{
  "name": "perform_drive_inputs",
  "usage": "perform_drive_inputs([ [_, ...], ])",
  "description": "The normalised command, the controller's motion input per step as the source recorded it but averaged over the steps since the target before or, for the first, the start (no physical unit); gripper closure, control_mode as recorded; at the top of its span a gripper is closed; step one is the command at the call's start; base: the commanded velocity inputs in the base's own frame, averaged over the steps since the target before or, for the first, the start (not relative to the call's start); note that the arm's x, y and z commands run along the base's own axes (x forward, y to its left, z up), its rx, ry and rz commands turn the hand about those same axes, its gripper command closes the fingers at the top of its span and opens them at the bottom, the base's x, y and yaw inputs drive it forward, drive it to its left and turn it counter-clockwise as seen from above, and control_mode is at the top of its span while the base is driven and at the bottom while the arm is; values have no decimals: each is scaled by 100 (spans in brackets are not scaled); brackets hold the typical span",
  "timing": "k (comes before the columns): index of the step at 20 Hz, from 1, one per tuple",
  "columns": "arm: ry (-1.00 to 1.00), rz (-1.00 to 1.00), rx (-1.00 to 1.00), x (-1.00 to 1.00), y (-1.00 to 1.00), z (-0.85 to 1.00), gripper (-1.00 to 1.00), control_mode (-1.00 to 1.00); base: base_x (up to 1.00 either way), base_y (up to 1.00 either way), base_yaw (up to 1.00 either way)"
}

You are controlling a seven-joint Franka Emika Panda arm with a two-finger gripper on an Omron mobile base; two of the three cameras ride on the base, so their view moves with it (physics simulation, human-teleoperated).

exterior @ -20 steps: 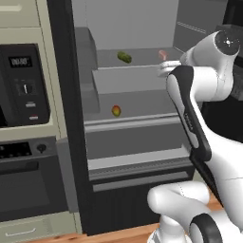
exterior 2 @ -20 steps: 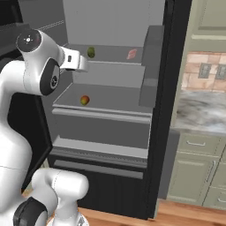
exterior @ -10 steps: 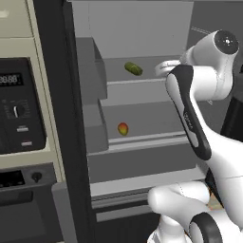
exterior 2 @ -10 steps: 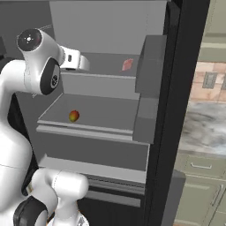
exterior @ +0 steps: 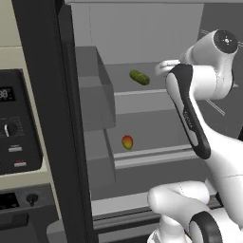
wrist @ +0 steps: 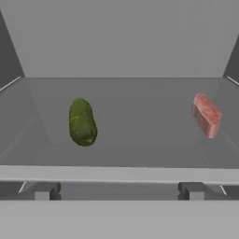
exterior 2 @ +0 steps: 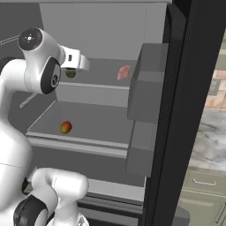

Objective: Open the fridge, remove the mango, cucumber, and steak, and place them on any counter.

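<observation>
Left base view: the fridge (exterior: 90,109) stands open, cucumber (exterior: 139,77) on the upper shelf, mango (exterior: 127,141) near the lower shelf's front edge.

Right base view: steak (exterior 2: 124,72) lies toward the upper shelf's right side.

Hand view: the claw (wrist: 119,192) is wide apart and empty, before the shelf's front edge.

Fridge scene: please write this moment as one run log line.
fridge: open | cucumber, steak: upper shelf | mango: lower shelf | gripper: open, before upper shelf

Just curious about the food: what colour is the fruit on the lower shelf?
The mango is red blending into yellow-green, clearest in the left base view.
</observation>
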Motion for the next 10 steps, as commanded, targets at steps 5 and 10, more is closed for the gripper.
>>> perform_drive_inputs([
  [5,0,0,0,0,0,0,-100,100,64,-13,0],
  [10,12,-1,2,18,-18,-5,-100,-100,0,0,0],
])
